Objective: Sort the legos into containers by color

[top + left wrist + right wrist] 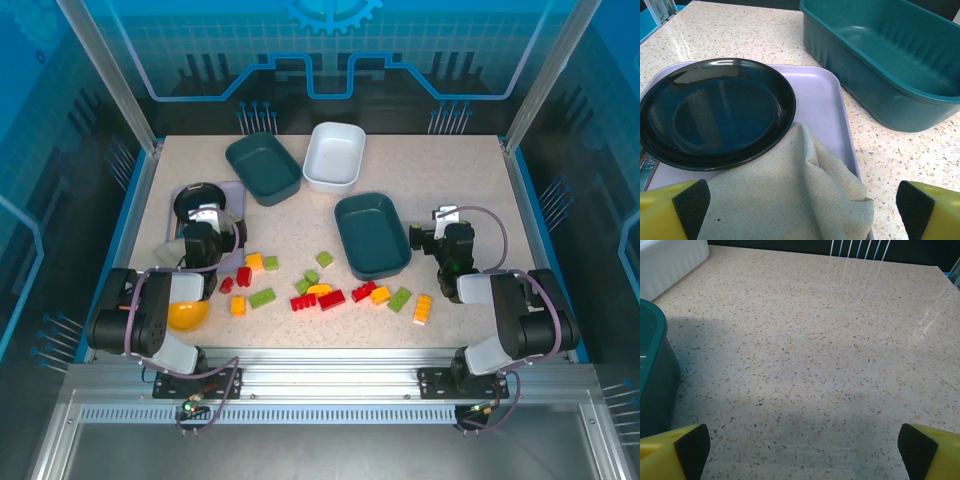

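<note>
Legos [331,298], small studded plastic bricks in red, lime green, orange: scattered loose on speckled beige table [470,170], in row on near side of nearest dark teal plastic tray [372,236]. Tray seen empty. Left gripper [203,216] seen left of tray, jaws spread wide, nothing held. Right gripper [446,216] seen just right of tray, jaws spread wide, empty too. Both pointed away from bricks, so bricks are found behind jaws. Long orange brick [423,309], laid lengthwise near-to-far, judged closest to right arm.
</note>
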Robot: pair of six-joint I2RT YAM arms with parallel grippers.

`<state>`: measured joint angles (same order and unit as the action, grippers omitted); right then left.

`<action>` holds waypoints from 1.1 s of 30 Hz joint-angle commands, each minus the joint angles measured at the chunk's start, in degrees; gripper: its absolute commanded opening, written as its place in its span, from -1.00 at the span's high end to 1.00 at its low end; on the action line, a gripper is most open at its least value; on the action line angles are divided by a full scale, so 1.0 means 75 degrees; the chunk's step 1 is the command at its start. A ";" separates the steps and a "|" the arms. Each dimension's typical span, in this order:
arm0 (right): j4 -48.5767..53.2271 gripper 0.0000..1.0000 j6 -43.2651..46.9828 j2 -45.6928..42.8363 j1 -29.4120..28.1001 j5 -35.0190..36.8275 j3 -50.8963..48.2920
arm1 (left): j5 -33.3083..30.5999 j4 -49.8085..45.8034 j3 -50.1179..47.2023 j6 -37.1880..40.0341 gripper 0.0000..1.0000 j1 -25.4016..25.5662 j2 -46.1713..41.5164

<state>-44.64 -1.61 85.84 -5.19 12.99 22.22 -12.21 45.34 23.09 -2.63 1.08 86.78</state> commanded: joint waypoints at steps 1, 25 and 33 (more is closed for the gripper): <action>-0.0200 -0.99 0.0003 0.0039 0.0064 -0.0063 0.0141 | -0.0107 0.0191 -0.0058 -0.0018 -0.98 0.0021 -0.0018; 0.0340 -0.99 -0.0019 -0.0412 0.0122 -0.0184 0.0292 | -0.0161 -0.1332 0.0520 0.0131 -0.98 0.0176 -0.0627; 0.3495 -1.00 0.0353 -0.3400 -0.0510 0.1623 0.2719 | -0.2119 -0.4046 0.3001 -0.0319 -0.98 0.1624 -0.2717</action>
<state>-25.41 -0.49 66.43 -7.33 20.25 33.15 -21.45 21.06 39.07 -3.53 9.82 70.72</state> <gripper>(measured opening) 0.997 0.989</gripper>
